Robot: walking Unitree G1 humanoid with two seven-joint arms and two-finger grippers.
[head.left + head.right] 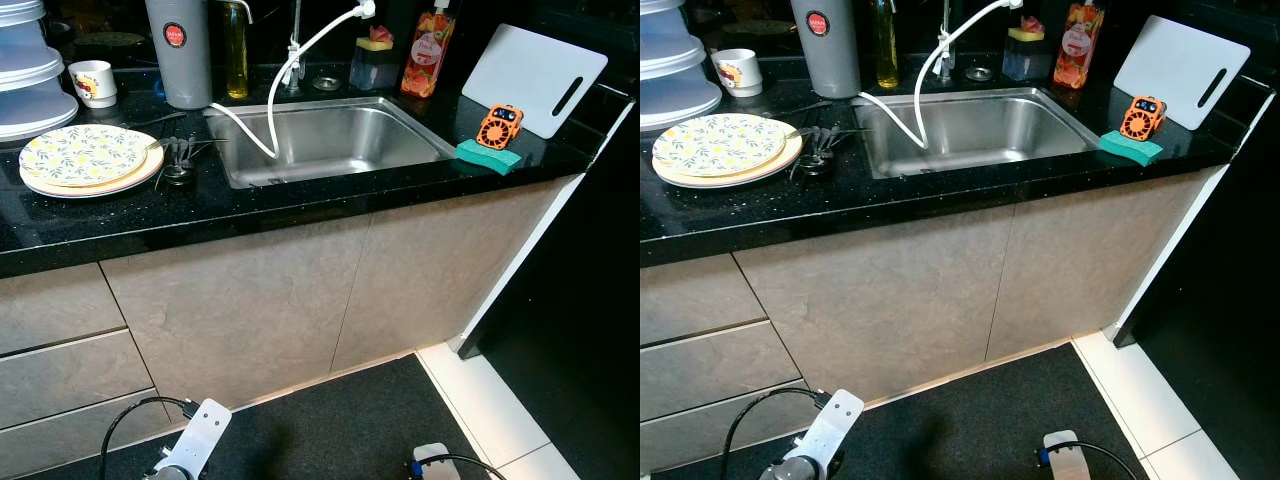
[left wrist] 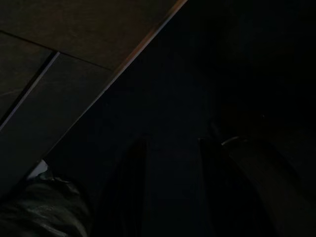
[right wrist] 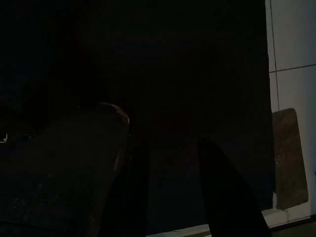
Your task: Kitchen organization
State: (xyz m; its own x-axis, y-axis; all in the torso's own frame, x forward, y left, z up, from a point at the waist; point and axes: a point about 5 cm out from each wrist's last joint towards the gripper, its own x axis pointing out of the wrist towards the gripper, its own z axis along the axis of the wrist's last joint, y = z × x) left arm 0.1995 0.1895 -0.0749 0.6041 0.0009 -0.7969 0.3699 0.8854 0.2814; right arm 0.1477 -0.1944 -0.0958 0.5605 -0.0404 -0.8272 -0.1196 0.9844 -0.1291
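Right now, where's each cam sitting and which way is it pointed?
Left eye: on the head, looking forward and down at the sink, plates and cabinets; left arm low.
Right eye: same scene; right arm low.
Left wrist: very dark, along its fingers toward floor and cabinet base.
Right wrist: dark, along its fingers toward floor.
Both eyes share the sink.

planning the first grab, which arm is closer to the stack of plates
Left. The left arm hangs low below the plates on the counter's left; the right arm hangs further right.
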